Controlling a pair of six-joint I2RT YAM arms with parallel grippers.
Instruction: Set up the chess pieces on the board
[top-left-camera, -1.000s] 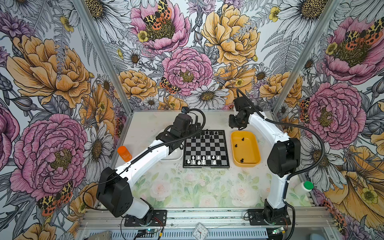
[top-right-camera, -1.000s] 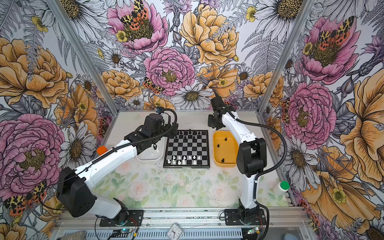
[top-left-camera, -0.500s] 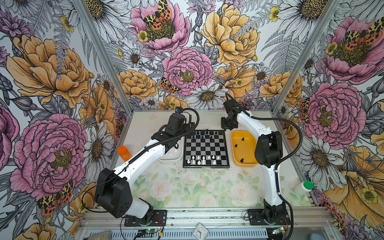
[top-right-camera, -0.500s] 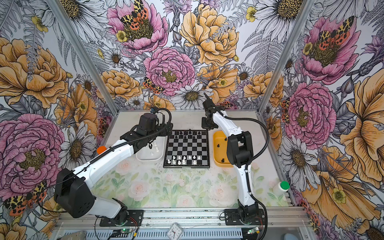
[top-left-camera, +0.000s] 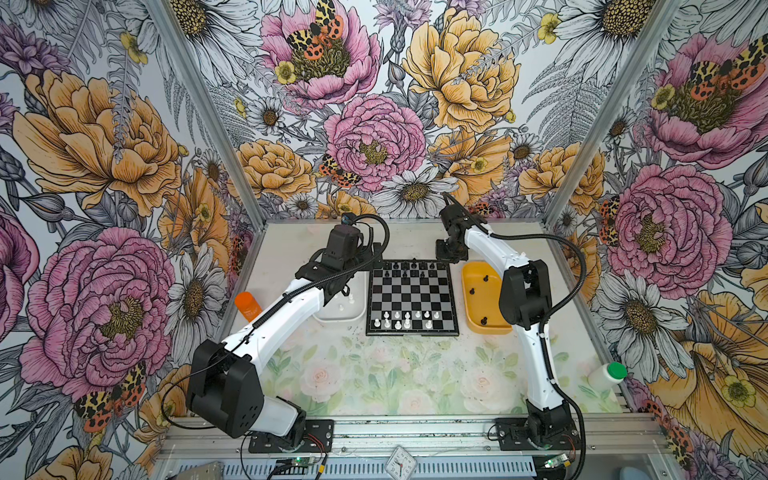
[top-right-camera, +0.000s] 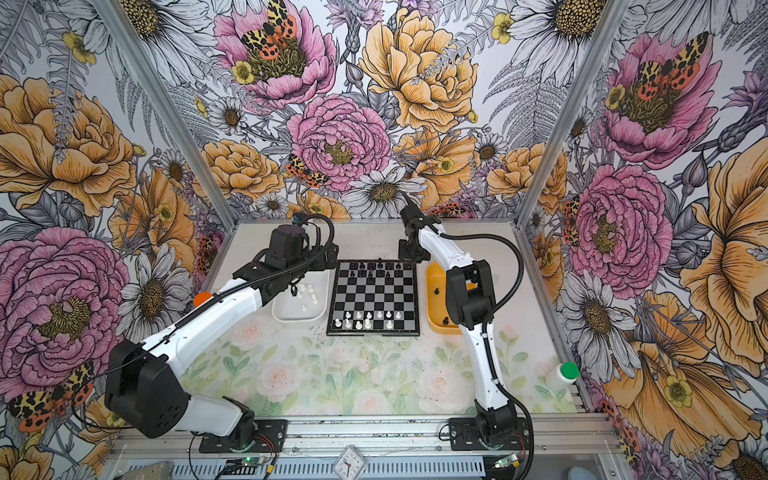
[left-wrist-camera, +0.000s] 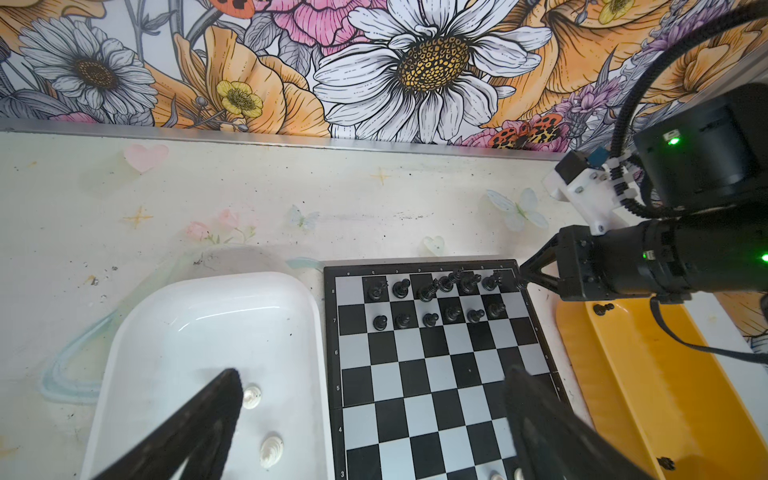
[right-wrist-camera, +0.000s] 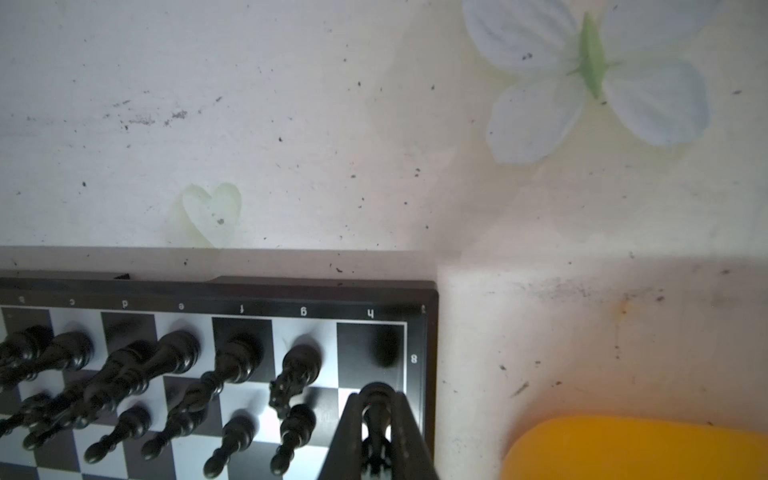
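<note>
a black piece (right-wrist-camera: 376, 399) is pinched in the right pincer (right-wrist-camera: 376, 436) above a corner of the board (right-wrist-camera: 430, 332); it should next be lowered onto the bare corner square. the left pincer (left-wrist-camera: 372, 374) is spread by the white tray (left-wrist-camera: 208, 316).

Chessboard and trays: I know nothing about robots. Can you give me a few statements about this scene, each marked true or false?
1. The right claw is closed on a small black plastic chess piece. True.
2. The left claw is clamped on a white piece. False: it stands wide open and empty.
3. The yellow rectangular plastic tray holds white pieces. False: the visible ones are black pieces.
4. White plastic chess pieces stand on the black-and-silver checkered chessboard. True.
</note>
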